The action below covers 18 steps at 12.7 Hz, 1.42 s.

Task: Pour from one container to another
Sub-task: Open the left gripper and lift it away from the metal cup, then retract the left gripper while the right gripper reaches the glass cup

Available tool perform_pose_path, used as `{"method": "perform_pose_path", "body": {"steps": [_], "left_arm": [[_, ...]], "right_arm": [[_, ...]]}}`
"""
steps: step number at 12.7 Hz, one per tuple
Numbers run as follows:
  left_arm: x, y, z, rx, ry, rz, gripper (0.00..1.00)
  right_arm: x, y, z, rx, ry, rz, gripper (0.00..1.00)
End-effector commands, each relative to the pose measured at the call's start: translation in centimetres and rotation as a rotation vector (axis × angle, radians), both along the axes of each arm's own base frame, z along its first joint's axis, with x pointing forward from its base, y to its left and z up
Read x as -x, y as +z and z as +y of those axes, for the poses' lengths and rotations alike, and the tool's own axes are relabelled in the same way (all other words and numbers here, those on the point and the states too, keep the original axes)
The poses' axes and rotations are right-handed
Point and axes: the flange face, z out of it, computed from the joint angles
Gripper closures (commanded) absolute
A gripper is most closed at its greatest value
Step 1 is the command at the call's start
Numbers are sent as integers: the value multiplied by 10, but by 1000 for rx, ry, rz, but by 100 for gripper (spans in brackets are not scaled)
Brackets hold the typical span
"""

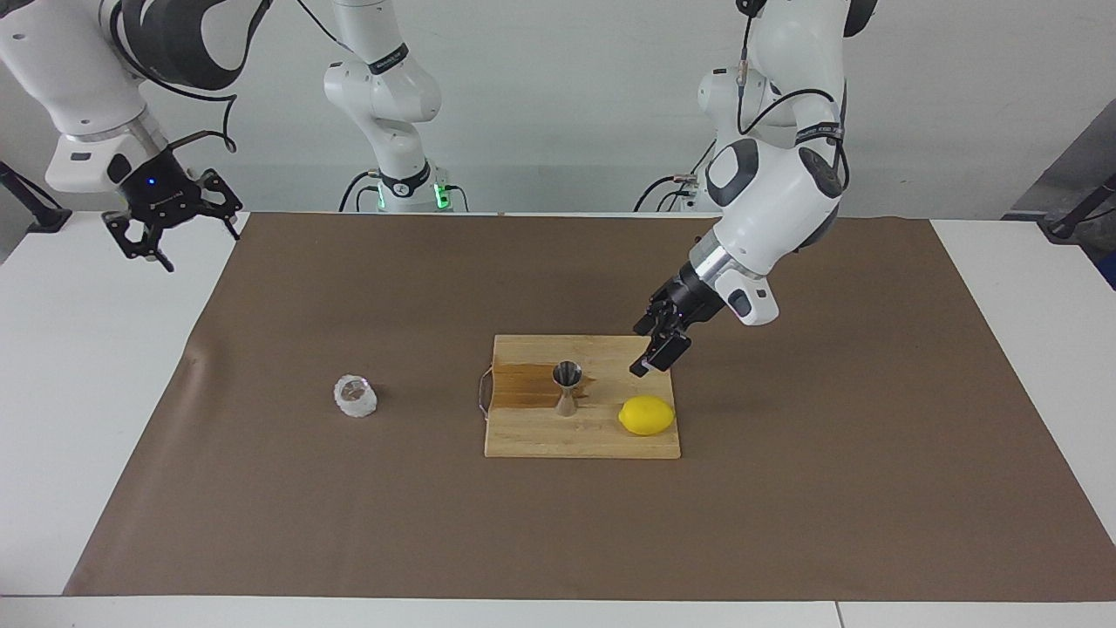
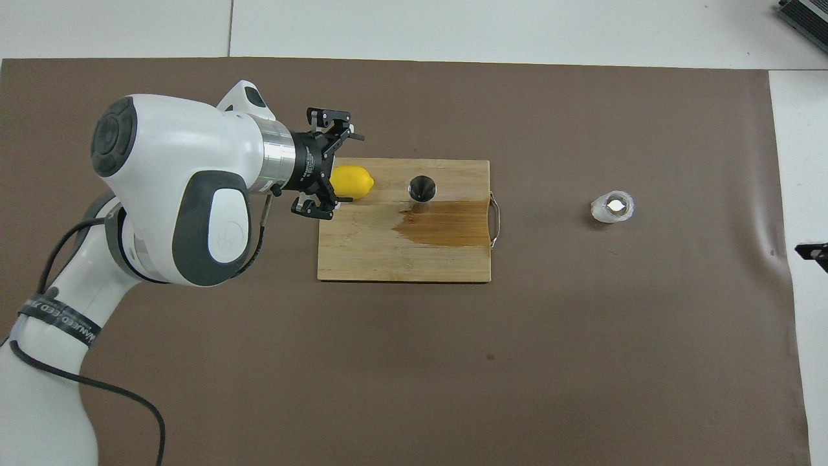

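The small clear glass cup (image 1: 355, 397) (image 2: 612, 208) stands alone on the brown mat toward the right arm's end. The steel hourglass jigger (image 1: 568, 388) (image 2: 422, 191) stands upright on the wooden cutting board (image 1: 532, 436) (image 2: 388, 252). My left gripper (image 1: 649, 353) (image 2: 339, 165) hangs open and empty over the board's corner at the left arm's end, above the lemon and clear of the jigger. My right gripper (image 1: 187, 244) is open and empty, raised over the white tabletop at the right arm's end; in the overhead view only a tip shows.
A yellow lemon (image 1: 647, 415) (image 2: 352, 182) lies on the board beside the jigger. A dark patch (image 2: 446, 226) of wood grain runs across the board from the jigger toward its wire handle (image 2: 496, 223). The brown mat (image 1: 785, 488) covers most of the table.
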Motion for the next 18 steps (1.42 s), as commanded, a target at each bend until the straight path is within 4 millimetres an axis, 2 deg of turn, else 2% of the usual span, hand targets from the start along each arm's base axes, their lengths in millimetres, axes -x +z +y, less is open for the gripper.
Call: {"method": "perform_pose_path", "body": {"steps": [1, 4, 6, 8, 9, 10, 11, 12, 14, 15, 16, 18], "left_arm": [[1, 7, 33, -95, -39, 2, 0], [-5, 14, 80, -266, -207, -50, 0], [-14, 14, 118, -340, -309, -90, 0], [-21, 27, 153, -366, -329, -120, 0], [-22, 30, 158, -394, -386, -144, 0], [-24, 34, 169, -439, -451, -174, 0], [-27, 41, 182, -465, -494, -200, 0], [-29, 48, 194, -480, -543, -211, 0], [-26, 56, 210, -508, -729, -239, 0], [-19, 68, 215, -527, -859, -274, 0], [-10, 81, 223, -539, -964, -295, 0], [11, 105, 234, -577, -1094, -275, 0]], "right_arm": [[-23, -51, -19, -114, 218, -96, 0], [-51, -120, -21, -304, 314, -175, 0], [-66, -150, -13, -351, 330, -213, 0], [-72, -179, 13, -380, 448, -199, 0], [-70, -187, 19, -408, 464, -196, 0], [-69, -201, 20, -434, 479, -205, 0], [-70, -228, 15, -483, 487, -217, 0], [-72, -246, 18, -546, 494, -242, 0], [-75, -257, 21, -569, 496, -254, 0], [-73, -261, 22, -576, 499, -249, 0], [-73, -274, 27, -588, 520, -238, 0], [-75, -282, 30, -581, 544, -246, 0]]}}
